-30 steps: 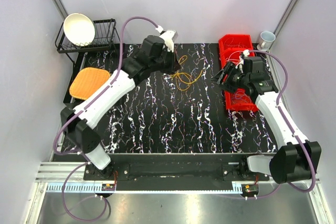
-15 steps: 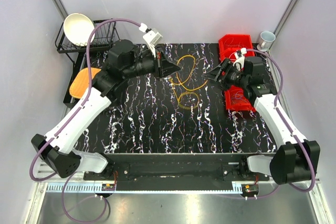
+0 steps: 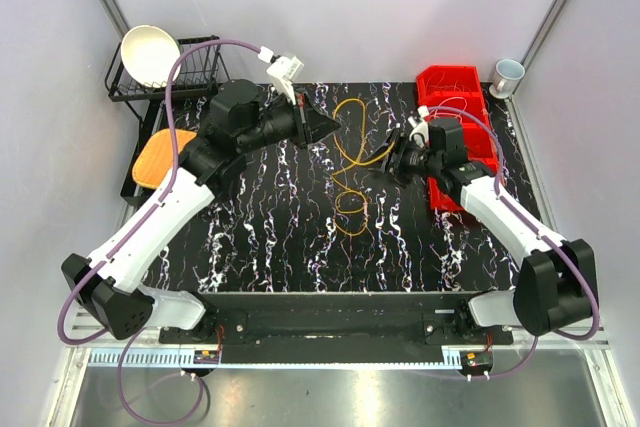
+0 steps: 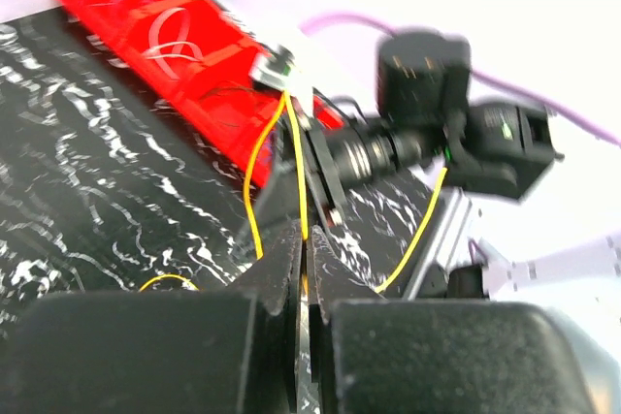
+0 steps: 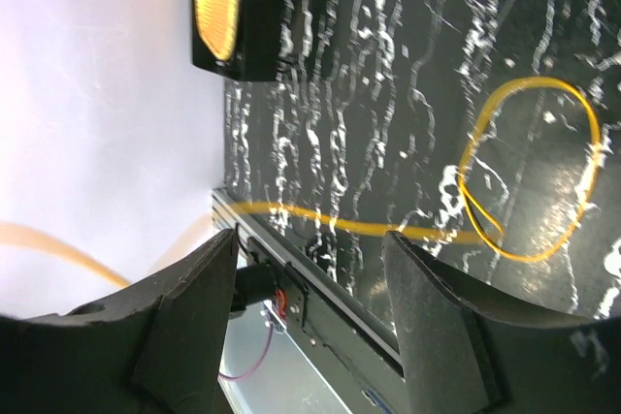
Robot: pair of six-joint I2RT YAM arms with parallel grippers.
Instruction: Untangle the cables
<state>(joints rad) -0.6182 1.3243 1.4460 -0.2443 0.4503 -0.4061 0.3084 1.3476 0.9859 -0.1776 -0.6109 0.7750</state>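
The left end effector [image 3: 328, 126] is clenching one strand of the yellow cable [image 3: 343, 152]. In the left wrist view its tips [image 4: 303, 249] are pressing together with the strand [image 4: 297, 172] running up out of them.

A second ago it was sitting low over a tight yellow bundle, well to the left of the red bin [image 3: 425, 87]. Now it is holding higher. The bundle is no longer bunching and is hanging out as a long chain of loose loops trailing toward the near edge of the tabletop [image 3: 280, 237]. I judge this to be real progress, since the loops are now lying apart enough to be followed one by one.

The right end effector [image 3: 385, 160] has been leaving the red bin and is now hovering just off its left wall. Its jaws are standing apart and gripping nothing. In its wrist view [image 5: 310, 239] a yellow strand [image 5: 340, 223] is passing across the gap between the fingers, so it is probably lining up for a second grip. Whether the strand is touching a finger I cannot tell.

The left arm [image 3: 170, 207] is reaching diagonally toward the bin's side, elbow raised, wrist pointing toward the bin. The right arm [image 3: 500, 212] is bending along the bin's near side, forearm angling left over it. A few pale thin wires [image 3: 458, 105] are lying inside the bin.
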